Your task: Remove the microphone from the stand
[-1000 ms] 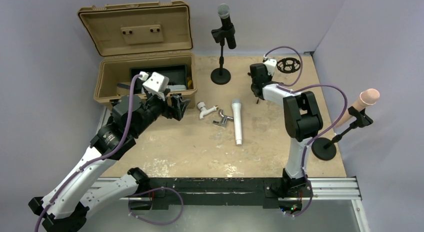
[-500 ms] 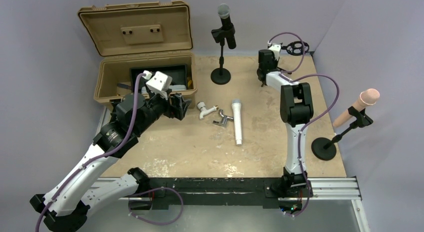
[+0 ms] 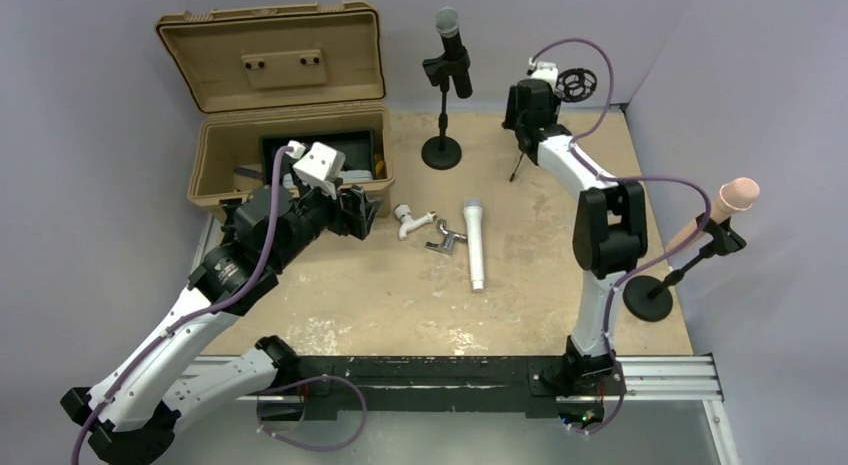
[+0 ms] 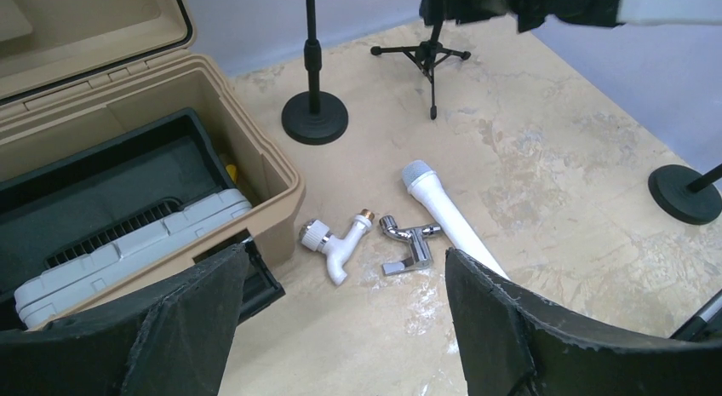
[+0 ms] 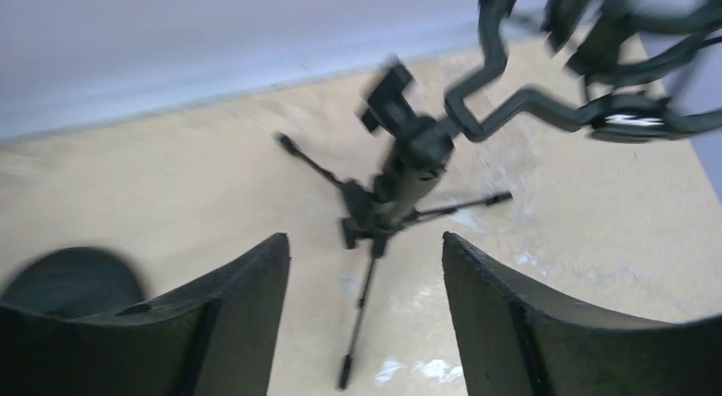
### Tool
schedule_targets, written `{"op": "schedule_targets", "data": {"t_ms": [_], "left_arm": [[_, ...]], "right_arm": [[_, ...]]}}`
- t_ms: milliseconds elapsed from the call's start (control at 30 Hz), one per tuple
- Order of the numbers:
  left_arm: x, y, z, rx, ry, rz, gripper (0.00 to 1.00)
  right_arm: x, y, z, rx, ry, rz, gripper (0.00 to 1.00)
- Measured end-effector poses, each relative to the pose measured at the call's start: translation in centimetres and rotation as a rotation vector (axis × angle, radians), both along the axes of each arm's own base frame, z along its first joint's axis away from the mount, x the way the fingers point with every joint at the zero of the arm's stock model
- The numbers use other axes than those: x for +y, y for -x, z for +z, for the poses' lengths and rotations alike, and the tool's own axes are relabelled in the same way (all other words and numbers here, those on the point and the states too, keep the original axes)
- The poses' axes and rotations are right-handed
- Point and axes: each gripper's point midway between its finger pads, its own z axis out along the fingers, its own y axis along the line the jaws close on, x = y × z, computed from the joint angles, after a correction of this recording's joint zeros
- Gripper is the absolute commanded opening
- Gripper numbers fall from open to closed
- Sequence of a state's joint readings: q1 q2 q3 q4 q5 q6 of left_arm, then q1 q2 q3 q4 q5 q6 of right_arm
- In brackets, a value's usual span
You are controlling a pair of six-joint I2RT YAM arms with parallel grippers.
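Currently my right end effector [image 5: 364,243] hangs over the far edge of the desk [image 3: 400,295], fingers spread with nothing between them. Its camera shows a small tripod [image 5: 375,213] below and ahead, carrying a shock mount [image 5: 630,123], both blurred. My left end effector [image 4: 345,255] is spread wide too and empty, hovering just beside the open case [image 3: 215,165].

The black mic [image 3: 452,50] sits in the clip of its stand [image 3: 441,153] at the back, head up, between the case and the tripod; neither arm touches it. A pink mic [image 3: 715,213] sits tilted in a second stand [image 3: 648,297] at the right edge. A white mic [image 4: 443,213] lies flat mid-desk, with a chrome tap [image 4: 407,243] right beside it and a white tap [image 4: 334,243] next to that.
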State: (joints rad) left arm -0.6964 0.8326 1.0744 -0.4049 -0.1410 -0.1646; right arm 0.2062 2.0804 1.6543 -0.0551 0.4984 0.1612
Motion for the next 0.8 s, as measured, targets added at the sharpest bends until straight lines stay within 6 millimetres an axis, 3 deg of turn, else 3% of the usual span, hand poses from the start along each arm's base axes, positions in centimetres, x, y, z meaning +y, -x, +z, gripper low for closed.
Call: {"op": "schedule_targets", "data": {"t_ms": [133,267,367,500,667,800], "left_arm": [[-0.1,0.0,-0.2,0.005,-0.002,-0.003,0.83],[-0.2,0.0,-0.2,0.009,0.004,-0.006,0.83],[-0.2,0.0,-0.2,0.009,0.004,-0.005,0.83],[-0.2,0.0,-0.2,0.009,0.003,-0.005,0.83],[-0.1,0.0,-0.2,0.009,0.003,0.000,0.83],[0.0,-0.1,-0.2,0.008,0.002,0.004,0.83]], "right_arm": [[4.4,1.4,9.2,-0.161,-0.076,0.125,0.70],[8.6,2.8,16.7,-0.297,-0.128,0.236,0.70],[11.4,3.3,20.5,-0.365,-0.150,0.315,0.73],[13.8,3.8,23.9,-0.429,-0.150,0.421,0.77],[15.3,3.6,29.0,-0.529,-0.133,0.511,0.79],[16.3,3.0,31.9,-0.600,-0.101,0.552,0.79]]}}
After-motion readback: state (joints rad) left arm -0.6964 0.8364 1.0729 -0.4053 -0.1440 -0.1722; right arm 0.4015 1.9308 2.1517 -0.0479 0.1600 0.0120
